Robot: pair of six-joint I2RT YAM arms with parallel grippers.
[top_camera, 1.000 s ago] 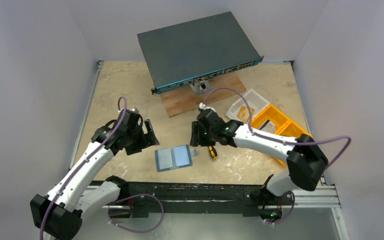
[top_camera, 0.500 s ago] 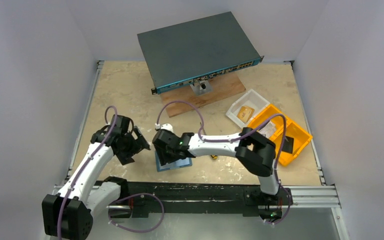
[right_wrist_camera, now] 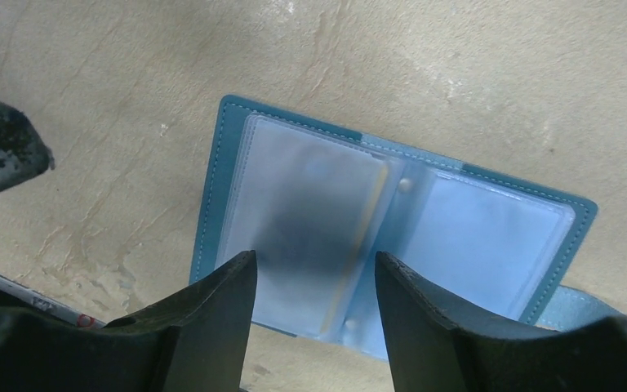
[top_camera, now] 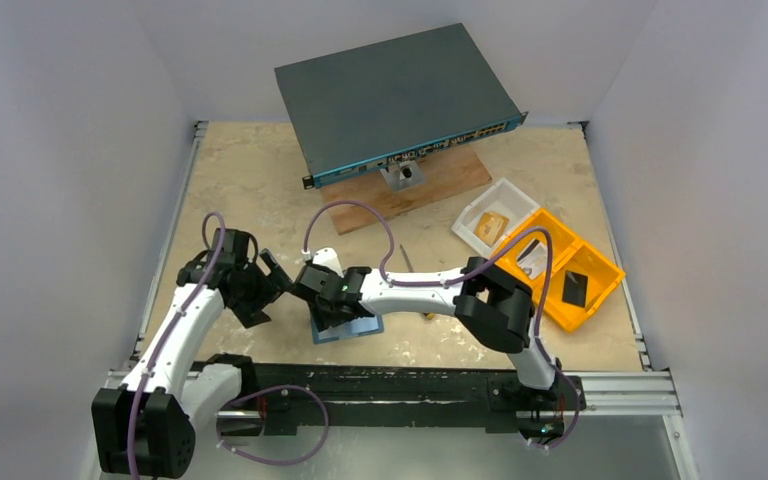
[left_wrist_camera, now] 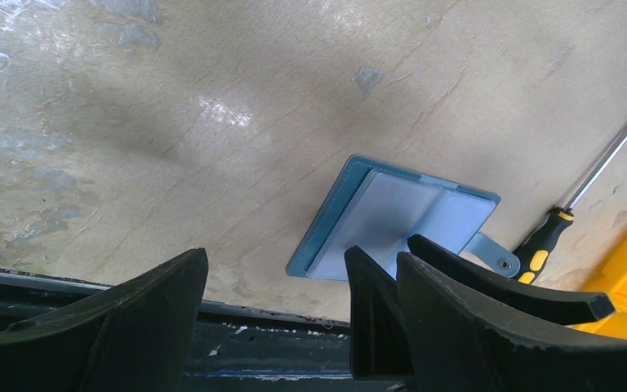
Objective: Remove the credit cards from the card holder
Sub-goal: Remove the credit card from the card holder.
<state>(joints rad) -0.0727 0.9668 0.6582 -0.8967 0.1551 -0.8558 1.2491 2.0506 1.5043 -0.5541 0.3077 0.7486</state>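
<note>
The teal-blue card holder [top_camera: 352, 329] lies open near the table's front edge, mostly hidden under my right gripper [top_camera: 330, 303]. In the right wrist view the card holder [right_wrist_camera: 490, 237] shows pale clear sleeves. The left sleeve holds a card [right_wrist_camera: 310, 196] with a yellowish edge. My right gripper [right_wrist_camera: 314, 257] is open and empty, with its jaws straddling that left sleeve just above it. My left gripper [top_camera: 272, 275] is open and empty, just left of the holder. In the left wrist view, the left gripper [left_wrist_camera: 290, 269] points at the card holder [left_wrist_camera: 400, 216].
A screwdriver [left_wrist_camera: 571, 208] with a black and yellow handle lies right of the holder. A large dark switch box [top_camera: 395, 100] sits on a wooden board [top_camera: 360, 213] at the back. A white tray [top_camera: 495, 220] and a yellow bin [top_camera: 600, 275] stand at the right.
My right gripper has swung left from beside the screwdriver to over the open card holder. My left gripper has drawn back slightly to the left and nearer.
</note>
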